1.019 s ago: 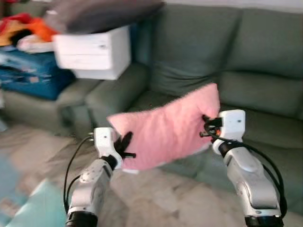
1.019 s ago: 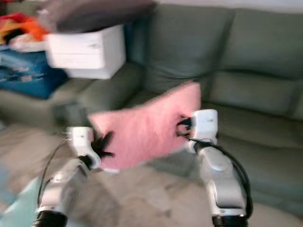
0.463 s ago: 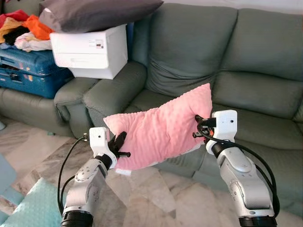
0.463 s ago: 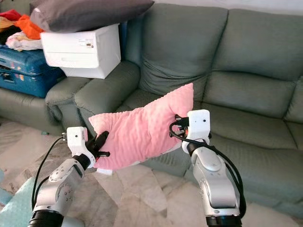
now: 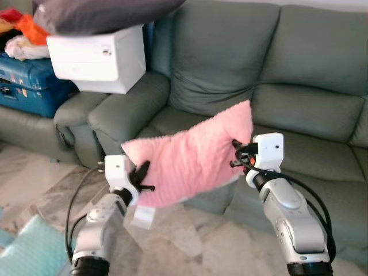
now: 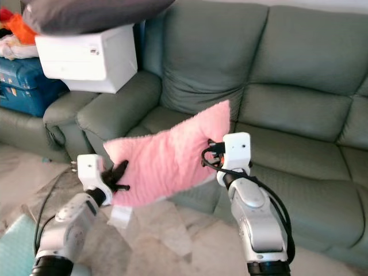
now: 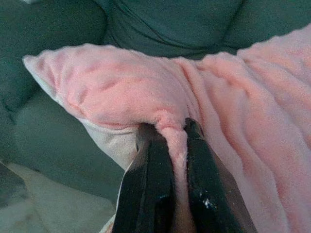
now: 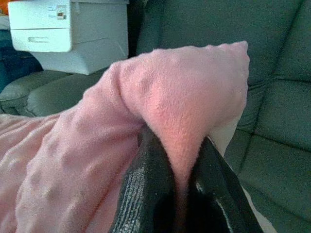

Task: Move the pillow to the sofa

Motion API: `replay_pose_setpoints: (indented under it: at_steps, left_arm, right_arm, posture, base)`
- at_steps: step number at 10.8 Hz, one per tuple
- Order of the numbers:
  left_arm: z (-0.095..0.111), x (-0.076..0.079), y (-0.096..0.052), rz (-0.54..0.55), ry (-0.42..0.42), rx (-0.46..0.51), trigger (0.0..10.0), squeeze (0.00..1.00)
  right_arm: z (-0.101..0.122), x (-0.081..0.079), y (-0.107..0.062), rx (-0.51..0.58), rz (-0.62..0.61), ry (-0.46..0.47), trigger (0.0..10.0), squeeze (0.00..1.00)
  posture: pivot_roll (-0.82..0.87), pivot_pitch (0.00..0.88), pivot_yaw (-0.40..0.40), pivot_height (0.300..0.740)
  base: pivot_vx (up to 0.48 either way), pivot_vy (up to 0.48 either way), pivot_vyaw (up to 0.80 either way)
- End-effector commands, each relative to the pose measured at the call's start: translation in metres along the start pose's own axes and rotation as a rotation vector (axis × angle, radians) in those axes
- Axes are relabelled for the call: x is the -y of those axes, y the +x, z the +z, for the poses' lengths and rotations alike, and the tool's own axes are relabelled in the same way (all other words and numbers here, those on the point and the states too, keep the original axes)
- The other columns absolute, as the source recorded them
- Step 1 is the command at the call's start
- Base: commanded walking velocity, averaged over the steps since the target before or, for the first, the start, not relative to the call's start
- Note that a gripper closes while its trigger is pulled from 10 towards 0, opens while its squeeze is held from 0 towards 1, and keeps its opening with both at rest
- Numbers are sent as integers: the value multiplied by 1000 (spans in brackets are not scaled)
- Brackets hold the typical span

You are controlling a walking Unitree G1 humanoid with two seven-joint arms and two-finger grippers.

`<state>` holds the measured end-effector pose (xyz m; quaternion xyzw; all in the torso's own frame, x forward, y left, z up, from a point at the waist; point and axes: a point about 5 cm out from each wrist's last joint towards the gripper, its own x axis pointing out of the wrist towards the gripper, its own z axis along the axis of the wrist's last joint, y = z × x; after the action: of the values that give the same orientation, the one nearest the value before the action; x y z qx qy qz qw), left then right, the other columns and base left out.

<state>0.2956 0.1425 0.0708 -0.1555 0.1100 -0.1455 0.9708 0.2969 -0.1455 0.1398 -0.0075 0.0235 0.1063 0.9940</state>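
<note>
Between the two silver arms, a pink pillow (image 5: 192, 155) hangs in the air in front of the green sofa (image 5: 299, 109), held up off the marble floor (image 5: 190, 241) and not resting on any cushion. It sits tilted, its right corner raised higher than its left, and it hovers just before the sofa's front edge, near the seat at the corner end. The left gripper (image 5: 142, 178) is pinching the pillow's lower left edge; from the left wrist camera I can see the two black fingers (image 7: 150, 189) pressed close with a ridge of pink fabric squeezed up between them. The right gripper (image 5: 236, 154) is clamped on the pillow's right edge, below that raised corner, and the right wrist camera shows the same thing there: a fold of fuzzy pink cloth bunched between its dark fingers (image 8: 146, 194). A small white tag (image 5: 142, 217) dangles under the pillow near the left arm. Off to the left, a white storage box (image 5: 98, 57) rests on the armrest of the sofa, with a dark grey cushion (image 5: 98, 11) lying on top of it. Behind that, a blue suitcase (image 5: 29, 86) sits with a heap of orange, red and pale clothes (image 5: 20, 34) piled on it. Down by the lower left, a patch of light teal fabric (image 5: 31, 247) lies on the floor beside the left arm.
</note>
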Motion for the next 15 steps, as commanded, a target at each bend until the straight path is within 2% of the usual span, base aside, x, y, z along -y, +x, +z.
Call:
replay_pose_setpoints:
  at_steps: [1, 10, 15]
  left_arm:
    - [3, 9, 4, -40, 16, 7, 10000, 0]
    - [3, 10, 5, -53, 25, -1, 10000, 0]
    - [4, 8, 6, -32, -10, 13, 10000, 0]
  right_arm:
    - [9, 3, 1, 35, -5, -7, 10000, 0]
    - [8, 2, 2, 31, -16, 0, 10000, 0]
    - [7, 3, 1, 23, -22, -2, 10000, 0]
  posture:
    - [-258, 0, 20, 740]
    - [-258, 0, 32, 740]
    - [-262, 0, 29, 740]
  base:
    - [0, -345, 0]
    - [0, -345, 0]
    - [0, -55, -713]
